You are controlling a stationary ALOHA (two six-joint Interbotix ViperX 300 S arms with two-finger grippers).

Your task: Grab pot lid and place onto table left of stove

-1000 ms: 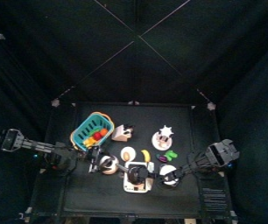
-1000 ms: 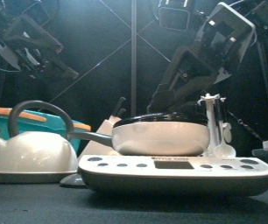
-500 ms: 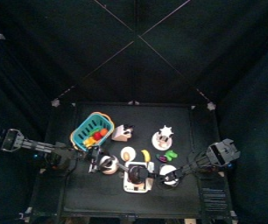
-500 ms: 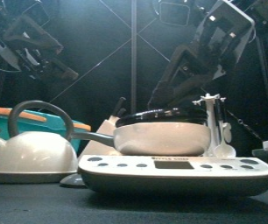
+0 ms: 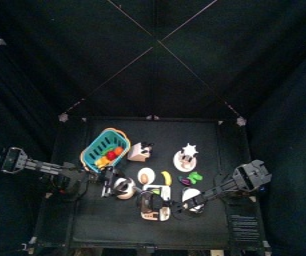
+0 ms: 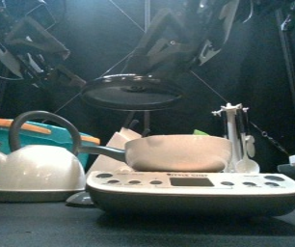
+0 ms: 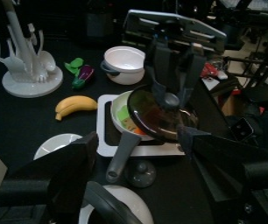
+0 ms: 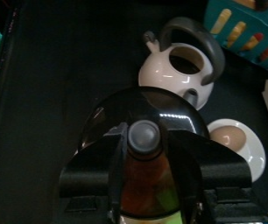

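Observation:
The pot lid (image 6: 135, 93) looks dark and glossy here. It hangs level in the air, up and to the left of the pot (image 6: 176, 151), which stands uncovered on the white stove (image 6: 196, 189). My right gripper (image 8: 143, 140) is shut on the knob of the pot lid (image 8: 148, 112), gripping it from above. In the left wrist view the pot lid (image 7: 160, 112) hovers over the stove (image 7: 107, 140). My left gripper (image 7: 143, 188) rests open near the kettle on the left of the table (image 5: 209, 140).
A white kettle (image 6: 35, 166) stands directly left of the stove, with a round white-and-tan dish (image 8: 236, 140) beside it. The blue basket (image 5: 105, 148) is behind. A white rack (image 7: 25, 61), a banana (image 7: 75, 106) and a white cup (image 7: 124, 63) lie near the stove.
The lid has risen off the pot and moved up and to the left in the front view, carried by my right gripper. The left arm has not moved.

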